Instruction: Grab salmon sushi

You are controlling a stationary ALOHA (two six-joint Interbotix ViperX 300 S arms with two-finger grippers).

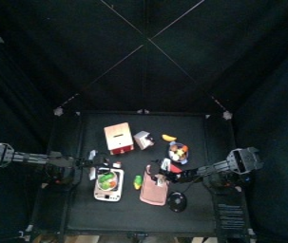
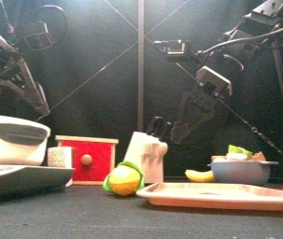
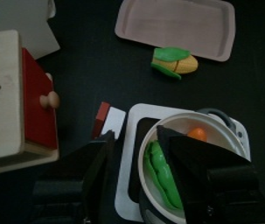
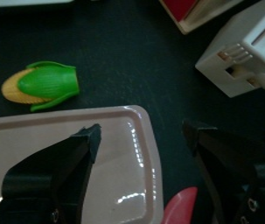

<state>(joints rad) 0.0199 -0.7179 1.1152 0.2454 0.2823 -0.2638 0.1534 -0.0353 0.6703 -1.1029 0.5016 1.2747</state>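
A reddish-pink piece (image 4: pixel 179 206), possibly the salmon sushi, lies beside the pink tray (image 4: pixel 52 175) at the picture's edge, between my right jaws; I cannot tell for sure. My right gripper (image 4: pixel 141 140) is open and empty, low over the tray's corner; in the top view it (image 1: pixel 169 173) is at the tray's back end. My left gripper (image 3: pixel 156 166) is open and empty above a white pot (image 3: pixel 222 140) holding a green vegetable (image 3: pixel 158 171) and a small orange piece (image 3: pixel 200 133). In the top view it (image 1: pixel 93 172) is at the pot's back edge.
A toy corn cob (image 4: pixel 41 83) lies beside the tray. A red and white box (image 1: pixel 118 139), a white knife block (image 1: pixel 143 140) and a bowl of toy food (image 1: pixel 178 150) stand behind. A black item (image 1: pixel 177 201) lies at the front right.
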